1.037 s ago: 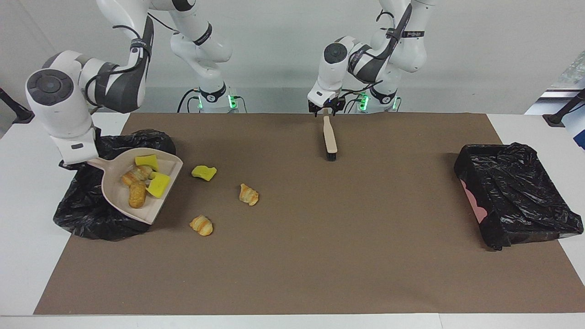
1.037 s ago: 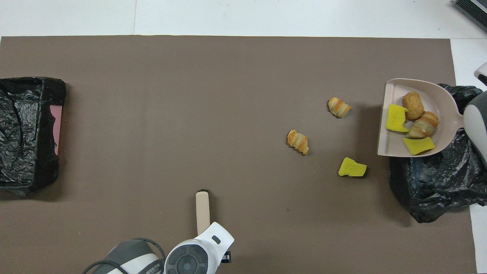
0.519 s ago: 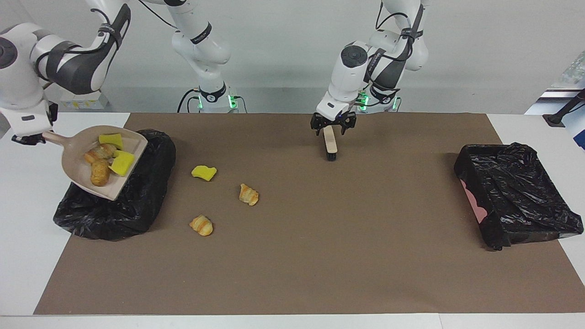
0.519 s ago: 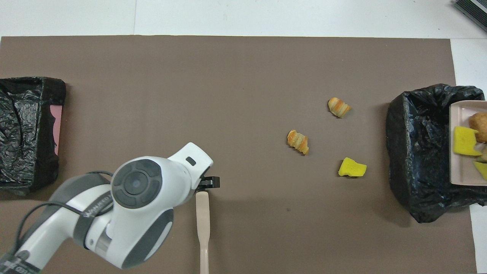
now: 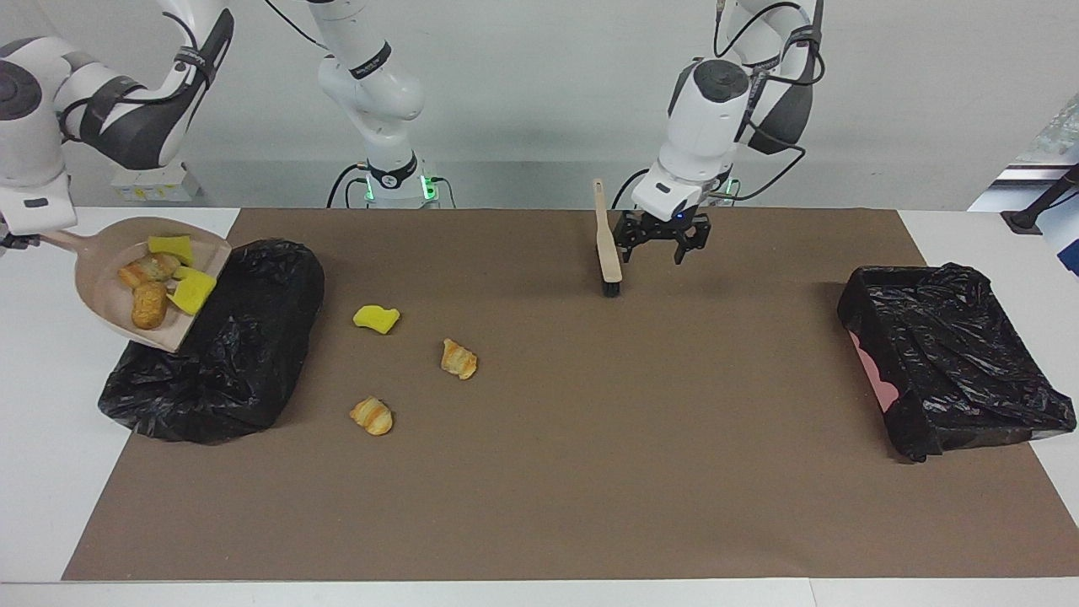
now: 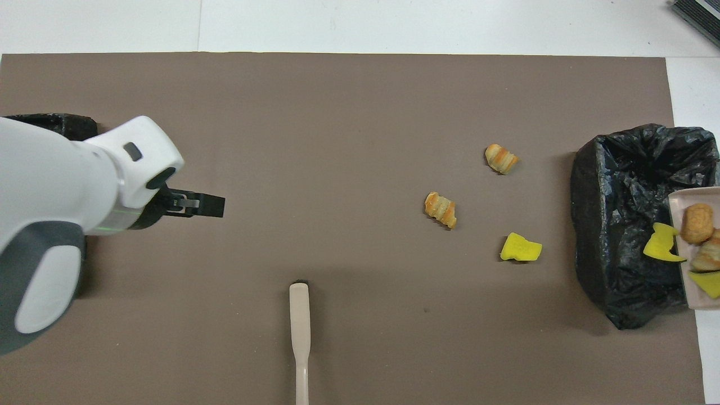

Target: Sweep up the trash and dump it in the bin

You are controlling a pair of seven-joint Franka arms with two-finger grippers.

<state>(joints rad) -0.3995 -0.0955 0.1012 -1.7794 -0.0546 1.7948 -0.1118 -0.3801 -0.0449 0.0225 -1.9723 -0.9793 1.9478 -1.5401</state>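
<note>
My right gripper (image 5: 24, 239) is shut on the handle of the beige dustpan (image 5: 105, 291), which hangs tilted over the black-lined bin (image 5: 236, 337). In the pan lie yellow sponge chunks (image 5: 192, 291), a pastry and a brown nugget (image 5: 148, 305); one sponge (image 6: 661, 246) sits at the pan's lower lip. Loose trash lies on the brown mat beside the bin: a yellow sponge (image 5: 376, 318) and two croissants (image 5: 458, 358) (image 5: 372, 415). My left gripper (image 5: 656, 248) hangs open and empty high above the mat, well away from the brush (image 5: 607, 249).
A second black-lined bin (image 5: 952, 354) stands at the left arm's end of the table. The brush (image 6: 299, 326) rests on its bristles near the robots' edge of the brown mat (image 5: 590, 472).
My left gripper has come off the brush handle and moved toward the left arm's end; the brush stayed put. My right arm lifted the loaded dustpan over the bin and tilted it.
</note>
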